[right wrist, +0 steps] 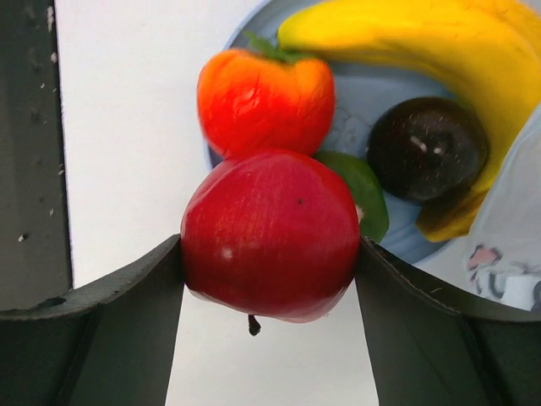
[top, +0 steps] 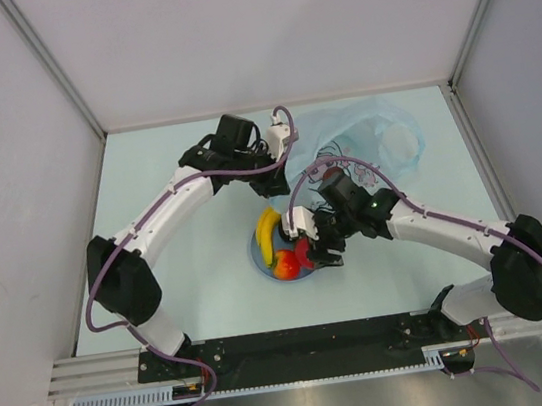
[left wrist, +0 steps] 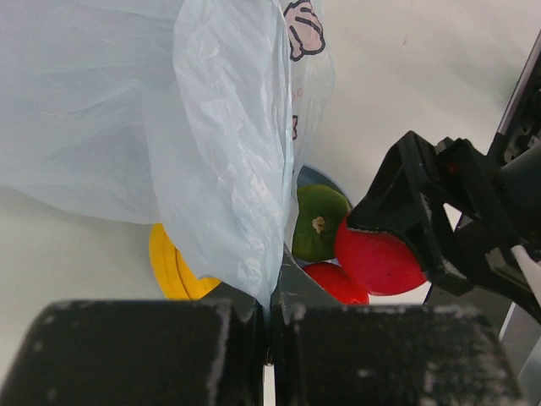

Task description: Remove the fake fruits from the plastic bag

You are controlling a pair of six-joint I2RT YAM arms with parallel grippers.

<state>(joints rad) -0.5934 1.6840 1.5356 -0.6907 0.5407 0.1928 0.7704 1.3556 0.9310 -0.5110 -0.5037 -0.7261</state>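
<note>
Plate (top: 256, 259) sits mid-table (top: 193, 295), a little toward the near edge. We count four fruits on it: banana (right wrist: 406, 42), orange fruit (right wrist: 262, 97), dark fruit (right wrist: 427, 148) and green fruit (right wrist: 368, 194), the last half hidden.

Right gripper (right wrist: 270, 254) is clamped on the apple (right wrist: 270, 233), one finger on each flank, stem end down. The apple hangs over the plate's rim. In the wrist view its lower half is over bare table, not plate.

Farther back, the left gripper (left wrist: 269, 347) has its fingers pressed together on a fold of the bag (left wrist: 127, 101). The film hangs from that pinch, and the rest of the bag lies toward the far right corner. We cannot tell whether any fruit is left inside.

Step in hand, as we judge it: set the apple down with the others. To do it well:
- Carry it inward first. Opened here, it would likely drop at the rim and roll off.
- Aim for the bare patch of plate between the orange and dark fruits.
- Go low before spreading the fingers. The fruit is glossy and round, so it will roll.
- A corner of the bag hangs close to the plate, so the left pinch should hold firm and high.
</note>
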